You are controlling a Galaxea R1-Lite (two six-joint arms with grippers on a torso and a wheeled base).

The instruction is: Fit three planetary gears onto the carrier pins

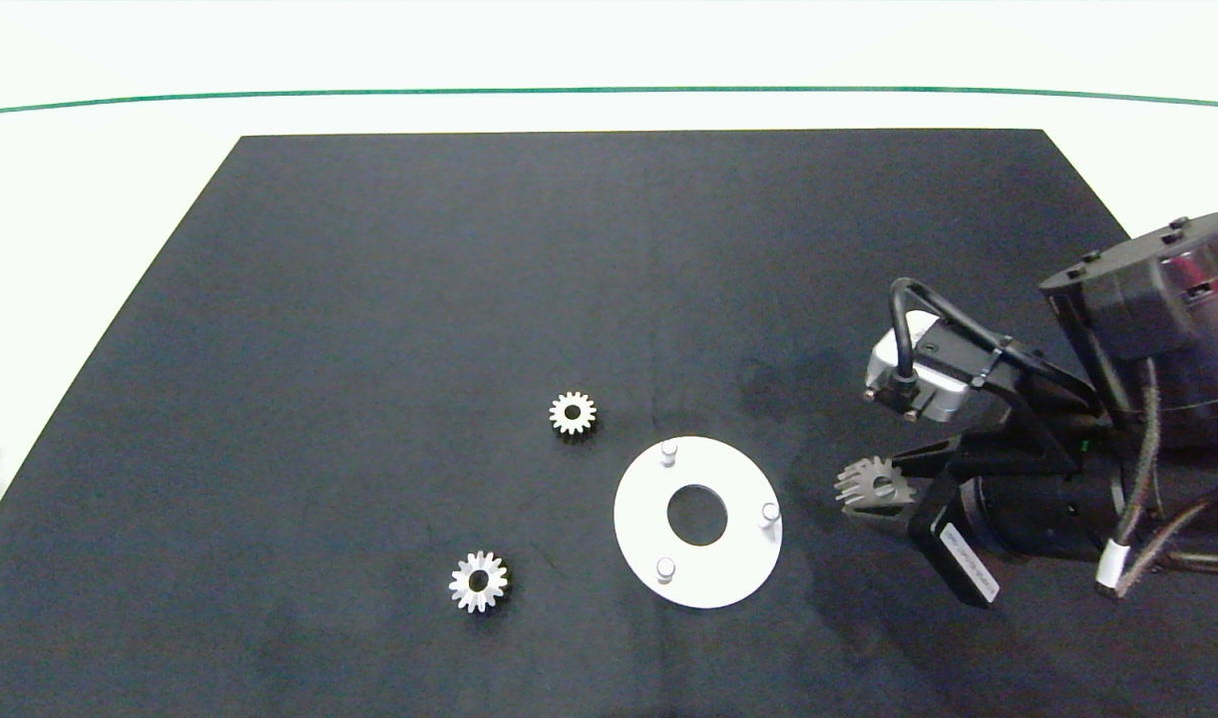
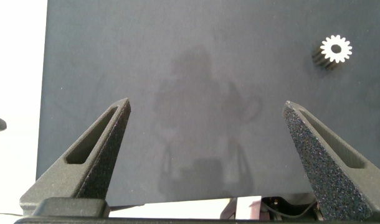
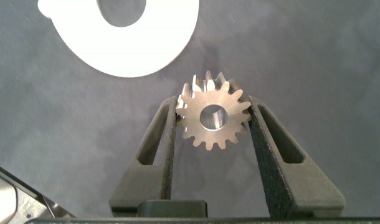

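3 gears show in the head view: 1 [image 1: 573,412] just left of centre, 1 [image 1: 479,581] at lower left of centre, and 1 [image 1: 873,487] clamped in the right gripper [image 1: 883,494] at right of the frame. A white disc [image 1: 697,522] with 3 bare pins [image 1: 668,454] lies on the black mat [image 1: 389,299] covering the desk, between the loose gears and the held gear. The held gear is just right of the disc, not touching it.

Left wrist view: the left gripper [image 2: 207,112] hangs above bare mat with its fingers wide apart, holding nothing. 1 gear [image 2: 335,50] lies at the upper right of the frame.

Right wrist view: both fingers [image 3: 168,134] press the gear's teeth [image 3: 213,118] from either side, and the disc's edge [image 3: 124,46] fills the upper left.
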